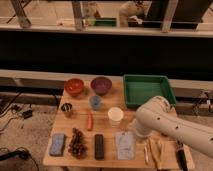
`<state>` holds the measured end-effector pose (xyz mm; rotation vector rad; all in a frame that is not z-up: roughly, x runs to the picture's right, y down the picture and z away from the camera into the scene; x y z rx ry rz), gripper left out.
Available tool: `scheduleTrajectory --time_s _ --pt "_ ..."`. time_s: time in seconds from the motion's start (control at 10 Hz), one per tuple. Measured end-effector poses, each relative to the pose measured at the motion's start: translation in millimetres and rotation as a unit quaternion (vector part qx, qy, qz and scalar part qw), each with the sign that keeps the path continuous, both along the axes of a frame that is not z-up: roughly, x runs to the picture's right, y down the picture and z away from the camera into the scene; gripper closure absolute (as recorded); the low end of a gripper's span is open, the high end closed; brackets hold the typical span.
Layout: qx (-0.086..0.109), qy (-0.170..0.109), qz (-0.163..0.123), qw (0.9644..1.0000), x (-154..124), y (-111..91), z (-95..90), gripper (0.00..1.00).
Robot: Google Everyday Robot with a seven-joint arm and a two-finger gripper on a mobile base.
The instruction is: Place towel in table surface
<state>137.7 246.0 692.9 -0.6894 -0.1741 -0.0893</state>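
Observation:
The towel (124, 145), a pale grey-blue cloth, lies flat on the table surface (106, 131), a light wooden top, near its front edge. My white arm comes in from the lower right. Its end, where the gripper (136, 131) is, hangs just above the towel's upper right corner. The arm's bulk hides most of the gripper. The jaws stand open and nothing is held in them.
At the back stand a red bowl (74, 86), a purple bowl (101, 85) and a green tray (147, 90). A metal cup (66, 109), blue cup (95, 102) and white cup (115, 116) occupy the middle. A blue sponge (58, 144), black bar (99, 146) and utensils (159, 150) line the front.

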Motion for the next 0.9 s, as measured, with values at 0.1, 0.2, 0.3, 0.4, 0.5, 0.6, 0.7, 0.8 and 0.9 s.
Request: scheduleTrajectory --time_s 0.1,0.2,0.3,0.4,0.5,0.6,0.7,0.8,0.9 --pt "-0.003 0.002 0.001 1.0 0.9 4.9 2.2 0.2" --pt "-0.008 0.004 0.001 1.0 0.9 12.5 3.5 0.2" --pt "-0.012 0.005 -0.002 0.9999 0.0 19.8 3.4 0.2" --pt "-0.017 0.006 -0.006 0.9998 -1.1 26.4 3.5 0.2" --pt "-0.021 0.005 -0.011 0.9997 -3.9 33.8 4.7 0.2" --pt "-0.025 0.004 -0.018 0.9995 -7.8 40.3 6.6 0.2" --pt "-0.025 0.003 -0.023 0.9994 -10.3 43.2 8.9 0.2" --pt "-0.025 0.001 -0.027 0.9993 -12.9 46.6 11.2 0.2" --pt "-0.023 -0.002 -0.032 0.9992 -15.9 48.7 13.5 0.2"
